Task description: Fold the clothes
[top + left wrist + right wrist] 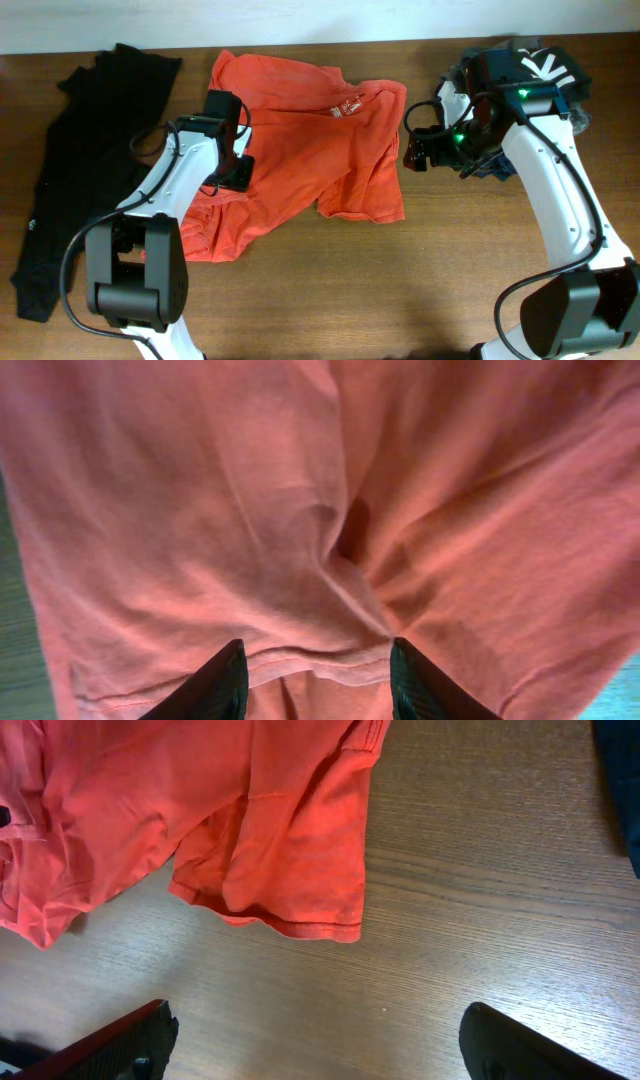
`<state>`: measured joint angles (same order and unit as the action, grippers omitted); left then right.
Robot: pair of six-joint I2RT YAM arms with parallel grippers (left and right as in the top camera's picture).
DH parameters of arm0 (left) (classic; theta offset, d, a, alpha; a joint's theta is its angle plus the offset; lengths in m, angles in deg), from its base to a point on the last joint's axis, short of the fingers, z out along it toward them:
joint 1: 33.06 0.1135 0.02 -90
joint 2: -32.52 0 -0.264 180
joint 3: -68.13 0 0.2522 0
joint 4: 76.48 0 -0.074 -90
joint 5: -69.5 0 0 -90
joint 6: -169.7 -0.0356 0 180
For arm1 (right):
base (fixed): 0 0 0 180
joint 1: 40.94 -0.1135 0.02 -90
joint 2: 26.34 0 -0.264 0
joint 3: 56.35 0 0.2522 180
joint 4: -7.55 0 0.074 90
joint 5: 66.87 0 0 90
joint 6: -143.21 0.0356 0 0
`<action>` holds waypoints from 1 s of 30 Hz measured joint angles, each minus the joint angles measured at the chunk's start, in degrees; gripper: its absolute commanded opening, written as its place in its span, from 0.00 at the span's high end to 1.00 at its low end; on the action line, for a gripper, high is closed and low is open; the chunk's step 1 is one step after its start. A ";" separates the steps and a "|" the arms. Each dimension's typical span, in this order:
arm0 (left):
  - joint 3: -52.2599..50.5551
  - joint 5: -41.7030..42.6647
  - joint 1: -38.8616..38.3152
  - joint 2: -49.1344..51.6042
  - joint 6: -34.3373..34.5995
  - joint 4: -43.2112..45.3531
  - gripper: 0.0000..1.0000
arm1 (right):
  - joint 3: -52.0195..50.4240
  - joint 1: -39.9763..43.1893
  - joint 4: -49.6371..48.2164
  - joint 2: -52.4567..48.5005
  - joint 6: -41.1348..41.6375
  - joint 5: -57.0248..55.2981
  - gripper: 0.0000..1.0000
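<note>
Black garment (pixel 80 170) lies crumpled along the left of the worktop (pixel 400 290); beside it the orange-red T-shirt (pixel 320 150) sprawls rumpled at centre, its lower left corner bunched; the left gripper (pixel 318 678) sits low over a hem there, half-parted, no cloth clearly pinched; the right gripper (pixel 420 150) hangs wide and empty just off the shirt's right edge. Closing on those wrinkles risks catching two layers, dragging the shirt into a tighter bunch.

table (pixel 400 290): brown, wood-grained, filled most of the view | wall (pixel 300 20): white, ran as a strip along the table's far edge
</note>
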<state>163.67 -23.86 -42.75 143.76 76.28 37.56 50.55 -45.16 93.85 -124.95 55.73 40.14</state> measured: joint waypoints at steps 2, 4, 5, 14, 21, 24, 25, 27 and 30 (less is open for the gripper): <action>0.00 0.42 0.00 0.20 0.00 0.15 0.54 | 0.00 0.00 0.00 0.00 0.00 0.00 0.05; 0.00 0.66 0.00 0.83 0.00 0.22 0.55 | 0.00 0.00 0.00 0.00 0.00 0.00 0.05; 0.00 0.76 -0.07 1.49 0.00 0.24 0.55 | 0.00 0.00 0.02 0.00 0.00 0.00 0.05; 0.00 1.31 -0.17 5.49 -0.02 0.57 0.65 | 0.00 0.00 0.00 0.00 -0.02 0.00 0.05; 0.00 1.20 -0.17 5.66 0.11 1.49 0.85 | 0.00 0.00 0.00 0.00 -0.02 0.00 0.05; 0.09 0.44 -0.15 5.66 0.07 1.18 0.98 | 0.00 0.00 0.00 0.00 -0.04 0.00 0.05; 0.35 0.11 -0.15 5.68 0.22 0.63 0.99 | 0.00 0.00 0.00 0.00 -0.04 0.00 0.05; 1.60 -0.37 -0.15 5.68 -0.04 -1.07 0.99 | 0.00 0.00 0.00 0.00 -0.04 0.00 0.05; 5.14 -1.20 -0.15 5.68 -0.02 -4.04 0.99 | 0.00 0.00 0.02 0.00 -0.02 0.00 0.05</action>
<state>168.80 -25.06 -42.90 149.44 76.26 33.51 50.55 -45.16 93.87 -124.95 55.71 40.14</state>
